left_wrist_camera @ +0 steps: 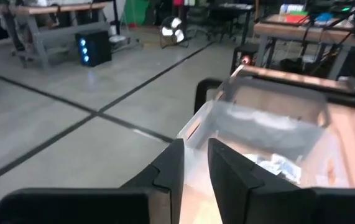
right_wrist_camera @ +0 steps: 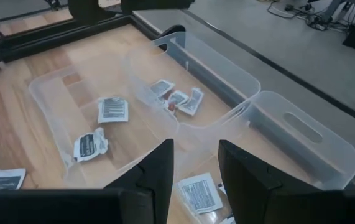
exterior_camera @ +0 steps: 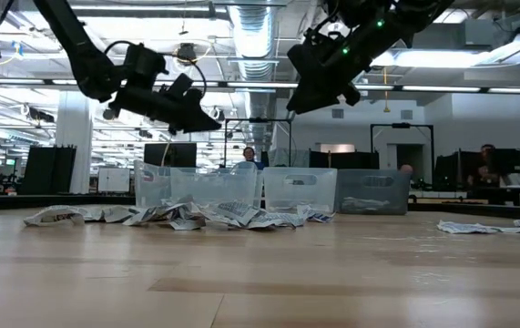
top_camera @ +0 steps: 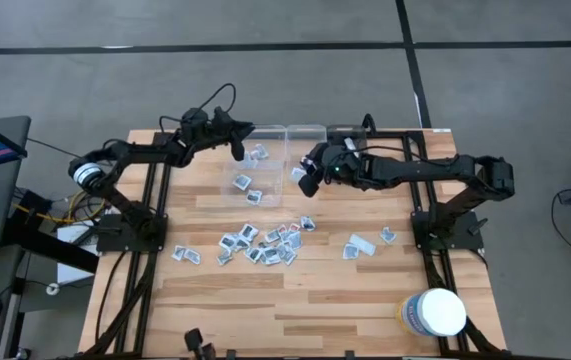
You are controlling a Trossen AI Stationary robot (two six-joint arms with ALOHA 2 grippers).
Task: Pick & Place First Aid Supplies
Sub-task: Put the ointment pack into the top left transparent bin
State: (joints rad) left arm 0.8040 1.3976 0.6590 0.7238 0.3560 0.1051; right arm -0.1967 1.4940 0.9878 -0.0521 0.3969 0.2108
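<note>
Several small white-grey packets point(top_camera: 265, 240) lie in a loose pile mid-table, also seen in the low view point(exterior_camera: 196, 216). More packets lie in the clear bins point(top_camera: 270, 128) at the far edge. My left gripper point(top_camera: 237, 152) hovers open over the left bin, with nothing between its fingers point(left_wrist_camera: 174, 162). My right gripper point(top_camera: 308, 185) hangs open above the bins' near side point(right_wrist_camera: 196, 149). One packet point(right_wrist_camera: 199, 193) shows through its gap, lying flat below. Farther off in that view lie two packets point(right_wrist_camera: 112, 109) in one bin and three point(right_wrist_camera: 177, 96) in another.
A big white round tub point(top_camera: 433, 312) stands at the near right corner. A few stray packets point(top_camera: 360, 245) lie right of the pile. The arms' black frames point(top_camera: 435, 225) stand at both table sides. Bare wood runs along the near edge. People point(exterior_camera: 249, 155) show in the room behind.
</note>
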